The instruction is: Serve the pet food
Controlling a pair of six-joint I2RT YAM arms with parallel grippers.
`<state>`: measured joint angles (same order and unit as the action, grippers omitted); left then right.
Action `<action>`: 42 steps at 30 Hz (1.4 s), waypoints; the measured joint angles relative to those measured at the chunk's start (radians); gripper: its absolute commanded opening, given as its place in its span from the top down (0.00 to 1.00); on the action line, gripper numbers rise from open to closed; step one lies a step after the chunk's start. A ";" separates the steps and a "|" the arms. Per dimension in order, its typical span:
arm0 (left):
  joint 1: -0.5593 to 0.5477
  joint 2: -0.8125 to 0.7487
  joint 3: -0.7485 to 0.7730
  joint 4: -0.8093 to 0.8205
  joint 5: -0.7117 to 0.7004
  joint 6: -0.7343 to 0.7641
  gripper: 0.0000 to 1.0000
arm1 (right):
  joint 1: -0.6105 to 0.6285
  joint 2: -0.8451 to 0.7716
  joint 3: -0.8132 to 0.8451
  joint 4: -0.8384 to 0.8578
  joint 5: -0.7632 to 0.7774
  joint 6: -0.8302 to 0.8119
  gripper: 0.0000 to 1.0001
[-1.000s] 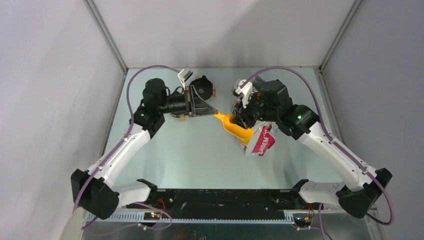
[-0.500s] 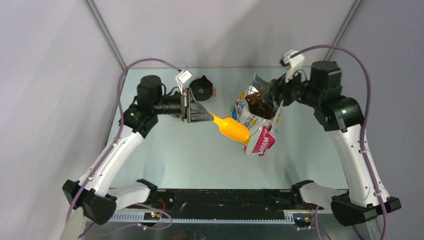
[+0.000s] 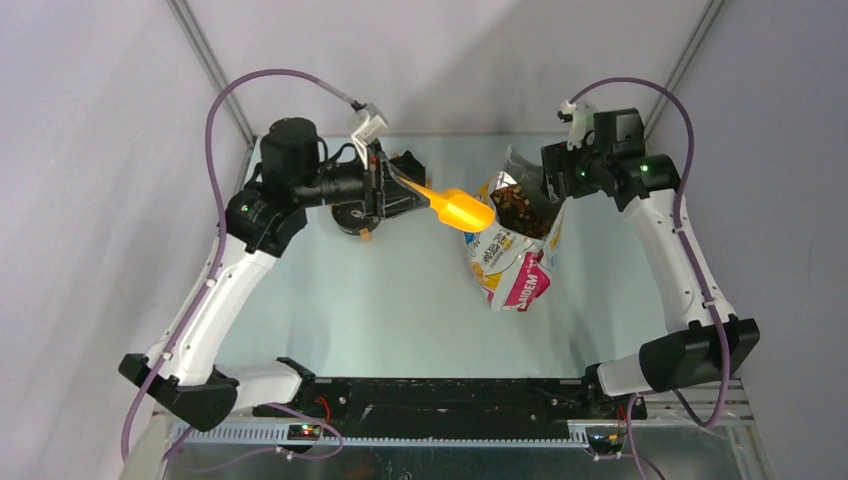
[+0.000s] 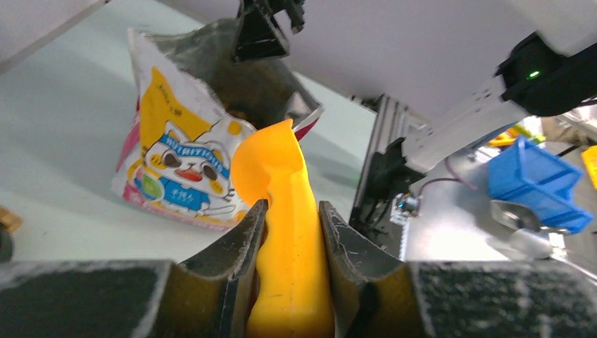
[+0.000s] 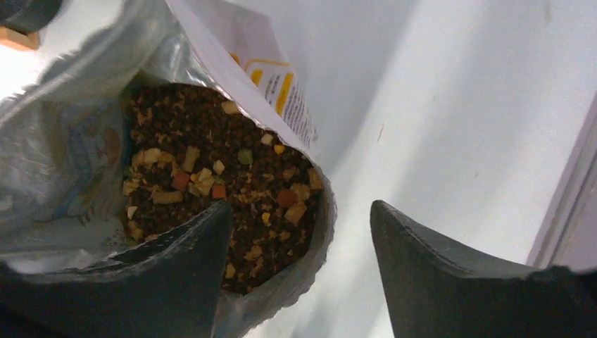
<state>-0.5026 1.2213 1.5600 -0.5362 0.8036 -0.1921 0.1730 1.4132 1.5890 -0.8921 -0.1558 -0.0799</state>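
An open cartoon-cat bag (image 3: 510,265) stands right of centre on the table, its mouth full of brown pet food (image 3: 515,200) mixed with some yellow and red bits. My left gripper (image 3: 400,190) is shut on the handle of an orange scoop (image 3: 455,208), and the scoop's bowl hovers just left of the bag's mouth. In the left wrist view the fingers (image 4: 292,204) clamp the scoop (image 4: 271,162) in front of the bag (image 4: 183,162). My right gripper (image 3: 550,175) hangs open at the bag's far right rim. Its wrist view shows the pet food (image 5: 211,141) with the bag's rim (image 5: 320,232) between the spread jaws (image 5: 301,208).
A dark round object with orange tabs (image 3: 350,215) lies on the table under my left wrist, partly hidden. Grey walls close in the table at the back and sides. A blue bin (image 4: 535,183) sits beyond the table's near rail.
My right gripper has opened and moved to the right, to the bag's rim. My left arm has lifted the scoop and swung its bowl toward the bag's mouth.
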 measured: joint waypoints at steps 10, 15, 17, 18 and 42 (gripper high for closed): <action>-0.073 0.006 0.034 -0.126 -0.143 0.230 1.00 | -0.003 0.027 -0.021 -0.030 -0.014 0.023 1.00; -0.076 -0.009 0.034 -0.125 -0.095 0.257 1.00 | -0.012 0.035 -0.010 -0.042 -0.045 0.020 1.00; -0.081 -0.011 0.036 -0.126 -0.082 0.270 1.00 | -0.018 0.043 0.006 -0.055 -0.063 0.016 1.00; -0.084 -0.010 0.041 -0.126 -0.083 0.271 1.00 | -0.020 0.046 0.013 -0.059 -0.070 0.015 1.00; -0.325 0.355 0.282 -0.189 -0.621 0.306 1.00 | 0.139 0.090 0.152 -0.109 -0.172 0.065 1.00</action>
<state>-0.8276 1.5761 1.8423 -0.7254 0.1822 0.1143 0.3119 1.5032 1.7412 -1.0008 -0.3279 -0.0147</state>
